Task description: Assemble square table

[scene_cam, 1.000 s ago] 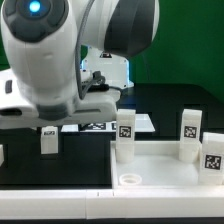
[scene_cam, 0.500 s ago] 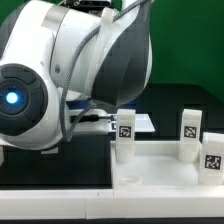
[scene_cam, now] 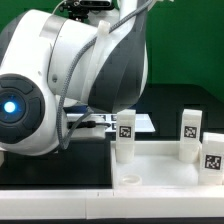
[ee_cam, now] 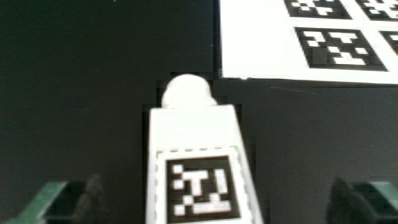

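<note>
In the wrist view one white leg (ee_cam: 192, 150) with a black-and-white tag lies on the black table, its rounded end pointing away from me. My gripper (ee_cam: 210, 205) is open, with one finger (ee_cam: 54, 203) on each side of the leg and a gap to it on both sides. In the exterior view the arm hides the gripper and this leg. The white square slab (scene_cam: 165, 172) lies at the front right, with a corner hole (scene_cam: 130, 181). Three tagged legs stand on or by the slab: one (scene_cam: 125, 136), one (scene_cam: 190, 132) and one (scene_cam: 213, 151).
The marker board (ee_cam: 320, 35) lies on the table beyond the leg's end, and also shows in the exterior view (scene_cam: 100, 125). The robot arm's body (scene_cam: 60, 90) fills the exterior view's left. A long white bar (scene_cam: 50, 189) runs along the front edge.
The arm has swung over the exterior view's left and now hides the leg that lay there. Since half a second ago it has shifted only slightly.
</note>
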Motion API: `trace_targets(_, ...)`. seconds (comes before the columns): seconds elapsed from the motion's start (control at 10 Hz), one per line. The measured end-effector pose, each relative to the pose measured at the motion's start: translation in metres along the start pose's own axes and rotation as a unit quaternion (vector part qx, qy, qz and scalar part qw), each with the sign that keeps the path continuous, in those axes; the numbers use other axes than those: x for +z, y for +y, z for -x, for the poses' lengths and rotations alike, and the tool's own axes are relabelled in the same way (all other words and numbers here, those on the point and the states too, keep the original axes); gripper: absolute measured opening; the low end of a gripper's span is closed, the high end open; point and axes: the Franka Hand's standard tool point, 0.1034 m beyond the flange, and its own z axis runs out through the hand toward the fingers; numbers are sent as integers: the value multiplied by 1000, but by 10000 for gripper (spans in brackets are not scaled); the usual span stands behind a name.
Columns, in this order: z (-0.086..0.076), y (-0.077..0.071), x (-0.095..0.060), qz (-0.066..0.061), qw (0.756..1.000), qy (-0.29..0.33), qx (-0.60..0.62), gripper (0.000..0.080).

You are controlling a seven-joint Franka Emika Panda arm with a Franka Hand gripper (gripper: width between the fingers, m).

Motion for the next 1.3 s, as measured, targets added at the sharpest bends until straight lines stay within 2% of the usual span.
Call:
trace_targets(0.1, 0, 1, 0, -1, 1000, 0, 0, 388)
trace_targets(0.2, 0, 1, 0, -1, 1000, 0, 0, 388)
trace_targets(0.3, 0, 1, 0, -1, 1000, 0, 1, 282)
trace_targets(0.5, 0, 0, -2, 0, 1000, 2, 0, 282)
trace_targets(0.7, 12, -10, -19, 3, 1000, 10, -6, 282)
trace_targets(0.8, 19, -14, -34, 4, 1000, 18, -14, 282)
trace_targets(0.9, 25, -13, -55, 8, 998, 60, -16, 282)
trace_targets(1.0, 29, -11, -62, 8, 995, 96, -13, 284)
trace_targets(1.2, 22, -5, -67, 19, 986, 167, -13, 284)
trace_targets(1.3, 26, -4, -67, 19, 982, 185, -13, 284)
